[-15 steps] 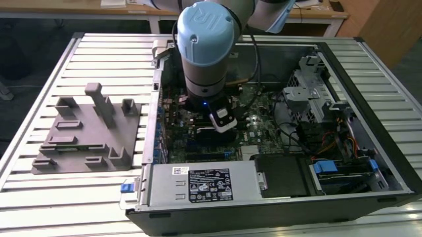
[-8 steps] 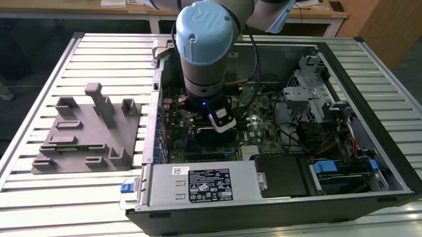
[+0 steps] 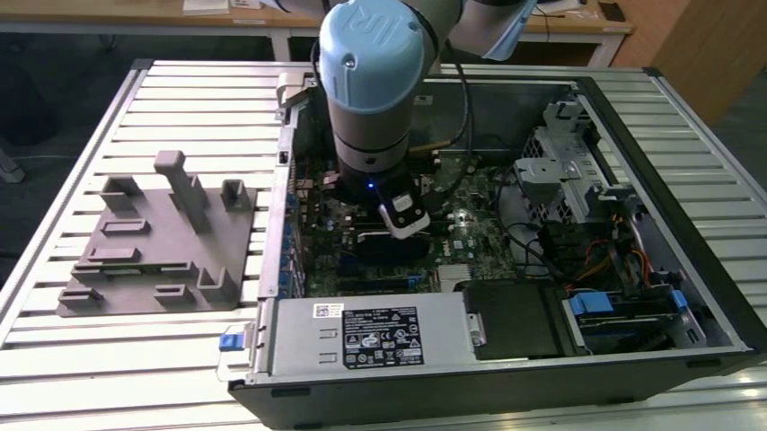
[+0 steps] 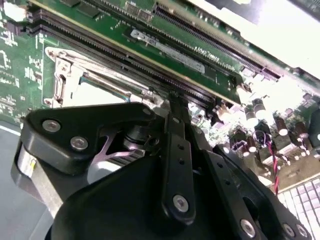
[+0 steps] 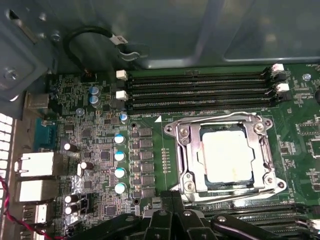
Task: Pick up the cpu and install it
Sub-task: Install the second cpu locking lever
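Cpu (image 5: 226, 156) seen seated in motherboard socket frame (image 5: 186, 156), beside memory slots (image 5: 200, 89). Gripper (image 4: 176, 107) held low over board, just beside socket; it is shut on nothing. Risk judged: pins bent if chip is nudged or misaligned by gripper.

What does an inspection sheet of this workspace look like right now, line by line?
Surface: slatted metal table, carrying an open computer case.
Job's things: cpu lies in the motherboard socket, metal frame around it.
Clutter: grey fixture at the exterior view's left.
Grippers: gripper is over the motherboard beside the socket; fingers shut on nothing.
Cables: black looped cable near the case wall; red and black wires.
Surroundings: wooden desk behind the table.
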Robot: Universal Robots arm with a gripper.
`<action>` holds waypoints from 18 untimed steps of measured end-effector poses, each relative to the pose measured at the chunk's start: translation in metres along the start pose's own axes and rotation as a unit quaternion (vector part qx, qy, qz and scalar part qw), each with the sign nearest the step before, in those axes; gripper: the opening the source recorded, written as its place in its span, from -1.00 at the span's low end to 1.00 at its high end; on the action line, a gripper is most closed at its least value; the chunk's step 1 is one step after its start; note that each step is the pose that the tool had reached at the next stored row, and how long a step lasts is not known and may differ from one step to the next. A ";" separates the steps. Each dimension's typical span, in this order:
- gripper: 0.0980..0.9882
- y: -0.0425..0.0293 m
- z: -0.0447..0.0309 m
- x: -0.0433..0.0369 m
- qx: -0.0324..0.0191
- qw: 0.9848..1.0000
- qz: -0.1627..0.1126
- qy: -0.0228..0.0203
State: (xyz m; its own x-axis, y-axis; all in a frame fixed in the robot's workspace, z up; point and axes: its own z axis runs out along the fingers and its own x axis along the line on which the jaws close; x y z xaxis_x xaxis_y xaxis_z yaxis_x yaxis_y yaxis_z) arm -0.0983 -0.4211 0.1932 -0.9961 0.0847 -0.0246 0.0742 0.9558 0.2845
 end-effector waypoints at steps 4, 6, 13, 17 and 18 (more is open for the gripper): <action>-0.98 0.0023 -0.0072 -0.0002 0.000 1.000 0.000 0.000; -0.98 0.0036 -0.0115 -0.0004 0.000 1.000 0.000 0.000; -0.98 0.0065 -0.0210 -0.0023 0.010 1.000 0.000 -0.001; -0.98 0.0072 -0.0207 -0.0096 0.016 1.000 0.000 -0.001; -0.98 0.0075 -0.0205 -0.0128 0.017 1.000 0.000 -0.002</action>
State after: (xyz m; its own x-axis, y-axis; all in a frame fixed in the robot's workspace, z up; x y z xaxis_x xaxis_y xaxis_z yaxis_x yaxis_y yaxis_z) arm -0.0860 -0.4208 0.2153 -0.9959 0.0861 -0.0276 0.0764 0.9649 0.2512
